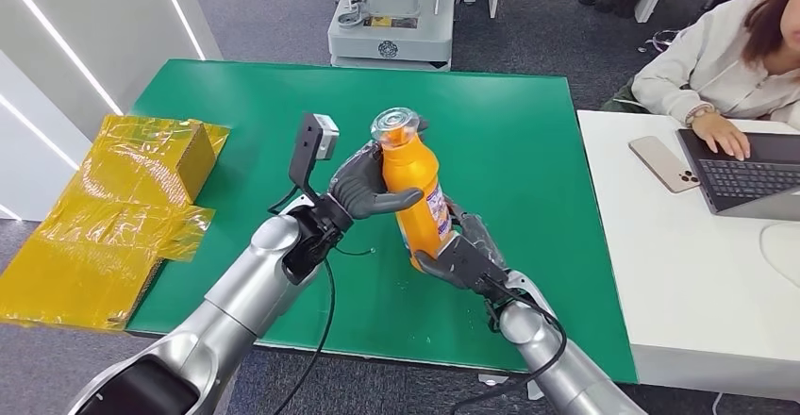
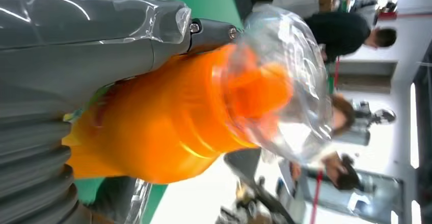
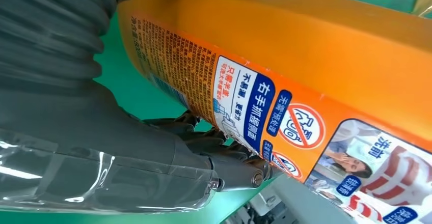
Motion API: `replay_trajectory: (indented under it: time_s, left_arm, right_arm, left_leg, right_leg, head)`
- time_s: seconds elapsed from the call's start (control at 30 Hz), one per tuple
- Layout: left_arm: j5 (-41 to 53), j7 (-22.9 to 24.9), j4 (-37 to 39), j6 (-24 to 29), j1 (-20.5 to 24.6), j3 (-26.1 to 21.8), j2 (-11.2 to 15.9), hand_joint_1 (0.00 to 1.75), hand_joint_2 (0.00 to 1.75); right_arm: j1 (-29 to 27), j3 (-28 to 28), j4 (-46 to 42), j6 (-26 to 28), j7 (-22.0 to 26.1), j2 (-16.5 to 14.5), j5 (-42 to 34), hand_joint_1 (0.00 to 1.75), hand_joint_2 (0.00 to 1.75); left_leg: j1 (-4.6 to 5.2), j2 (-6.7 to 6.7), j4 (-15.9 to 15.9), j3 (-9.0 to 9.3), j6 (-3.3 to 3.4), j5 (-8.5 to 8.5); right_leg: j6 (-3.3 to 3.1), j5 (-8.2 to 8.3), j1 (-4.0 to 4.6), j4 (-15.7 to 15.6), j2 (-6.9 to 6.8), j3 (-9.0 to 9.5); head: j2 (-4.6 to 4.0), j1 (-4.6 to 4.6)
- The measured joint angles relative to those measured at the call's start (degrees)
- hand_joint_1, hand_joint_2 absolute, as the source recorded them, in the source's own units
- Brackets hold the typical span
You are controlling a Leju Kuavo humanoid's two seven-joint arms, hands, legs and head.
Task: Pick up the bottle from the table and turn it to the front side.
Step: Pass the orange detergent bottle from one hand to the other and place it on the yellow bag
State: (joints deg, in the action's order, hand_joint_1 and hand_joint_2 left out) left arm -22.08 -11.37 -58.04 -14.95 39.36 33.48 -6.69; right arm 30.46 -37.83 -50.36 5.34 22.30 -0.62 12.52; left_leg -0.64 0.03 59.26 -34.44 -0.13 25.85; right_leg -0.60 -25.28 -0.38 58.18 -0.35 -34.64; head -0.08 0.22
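An orange bottle (image 1: 416, 200) with a clear cap is held upright above the green table (image 1: 528, 132), slightly tilted. My left hand (image 1: 363, 189) grips its upper body from the left. My right hand (image 1: 469, 255) holds its lower end from below and to the right. In the left wrist view the orange bottle (image 2: 173, 127) and its clear cap (image 2: 285, 81) sit right in front of the left hand (image 2: 76, 61). The right wrist view shows the bottle's printed label (image 3: 265, 112) close up, with the right hand (image 3: 102, 132) wrapped around the bottle.
A yellow wrapped box (image 1: 123, 207) lies at the table's left edge. A person (image 1: 726, 57) works at a laptop (image 1: 745, 170) on the white desk (image 1: 698, 292) to the right, with a phone (image 1: 662, 162) beside it. A grey machine base (image 1: 391, 19) stands beyond the table.
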Motion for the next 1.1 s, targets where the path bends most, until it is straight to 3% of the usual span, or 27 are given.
replay_trajectory:
  time_s: [0.03, 0.17, 0.2, 0.47, 0.83, 0.97, 1.1]
  left_arm:
    - [1.7, -0.7, 0.5, 1.1, 0.5, 0.5, -0.2, 0.0, 1.75]
    - [8.6, -2.7, 2.3, 5.9, 2.1, 2.3, -1.0, 1.67, 1.75]
    - [10.4, -3.1, 2.7, 6.8, 2.4, 2.7, -1.1, 1.73, 1.75]
    - [17.4, -3.8, 5.4, 6.6, 3.1, 3.6, -1.5, 1.75, 1.75]
    - [14.1, -4.9, 8.5, -0.2, 3.3, 3.6, -1.1, 1.75, 1.75]
    - [16.6, -6.7, 9.2, 1.1, 3.5, 3.6, -1.0, 1.75, 1.75]
    - [27.8, -8.0, 9.2, 9.4, 4.0, 4.1, -0.3, 1.75, 1.75]
  right_arm:
    - [0.1, 0.0, 0.4, 0.1, 0.0, 0.0, 0.1, 1.75, 1.75]
    - [0.3, 0.0, 1.6, 0.2, -0.4, -0.3, 0.2, 1.75, 1.75]
    - [0.3, 0.0, 1.8, 0.2, -0.6, -0.3, 0.2, 1.75, 1.75]
    - [0.3, 0.1, 3.8, 0.1, -0.5, -0.2, 0.3, 1.75, 1.75]
    - [0.1, 0.0, 6.9, 0.3, 1.3, -0.3, 0.1, 1.7, 1.75]
    - [0.1, 0.1, 7.3, 0.5, 1.6, -0.3, -0.2, 0.02, 1.75]
    - [0.1, 1.0, 7.1, 1.2, 1.5, -0.2, -0.5, 0.0, 1.75]
  left_leg:
    - [0.0, 0.0, 0.0, 0.0, 0.0, 0.0]
    - [0.0, 0.01, 0.0, 0.0, 0.0, 0.0]
    - [0.0, 0.01, 0.0, 0.0, 0.0, 0.0]
    - [0.0, 0.01, 0.0, -0.01, 0.0, 0.0]
    - [0.0, 0.0, 0.0, -0.04, 0.0, 0.0]
    - [0.0, -0.01, 0.0, -0.05, 0.0, 0.0]
    - [0.0, 0.1, 0.0, -0.02, 0.0, 0.0]
  right_leg:
    - [0.0, 0.0, 0.0, 0.0, 0.0, 0.0]
    - [0.0, 0.0, 0.0, 0.0, 0.0, 0.0]
    - [0.0, 0.0, 0.0, 0.0, 0.01, -0.01]
    - [0.0, 0.0, 0.0, 0.0, 0.01, -0.01]
    - [0.0, 0.0, 0.0, 0.0, 0.0, -0.01]
    - [0.0, 0.0, 0.0, 0.0, -0.01, -0.01]
    - [-0.01, 0.01, 0.0, 0.0, 0.1, -0.03]
  head:
    - [0.01, 0.0]
    - [-0.01, -0.01]
    - [-0.01, -0.01]
    - [-0.01, -0.01]
    - [-0.01, -0.01]
    - [-0.01, -0.01]
    - [-0.01, -0.01]
